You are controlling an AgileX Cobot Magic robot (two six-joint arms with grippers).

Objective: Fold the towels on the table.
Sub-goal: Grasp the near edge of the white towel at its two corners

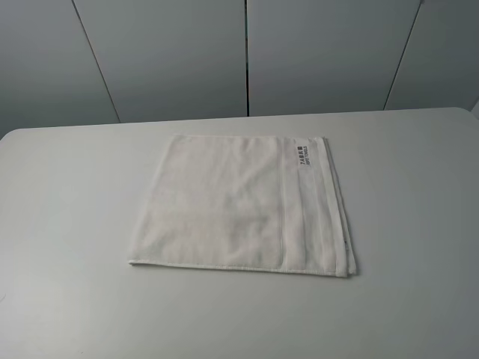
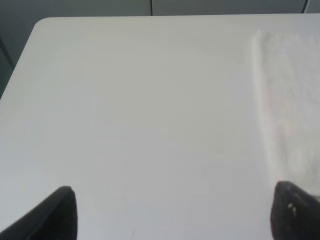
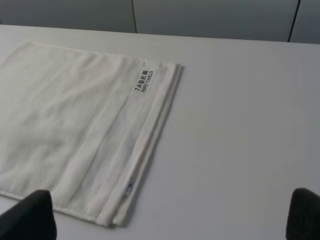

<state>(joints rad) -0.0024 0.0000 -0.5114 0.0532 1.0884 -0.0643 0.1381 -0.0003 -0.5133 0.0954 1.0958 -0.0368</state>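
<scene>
The white terry towel [image 1: 243, 202] lies flat and folded in the middle of the white table [image 1: 67, 224]. Its border band and small printed label [image 1: 302, 155] run along its right side. No arm or gripper shows in the exterior view. In the left wrist view the left gripper [image 2: 172, 212] is open, its dark fingertips [image 2: 57, 212] wide apart above bare table, with the towel's edge [image 2: 290, 100] to one side. In the right wrist view the right gripper [image 3: 167, 215] is open above the towel's [image 3: 65, 125] banded edge, label [image 3: 144, 81] in sight.
Grey wall panels [image 1: 247, 52] stand behind the table's far edge. The table's rounded far left corner [image 2: 42, 25] shows in the left wrist view. Bare tabletop surrounds the towel on all sides.
</scene>
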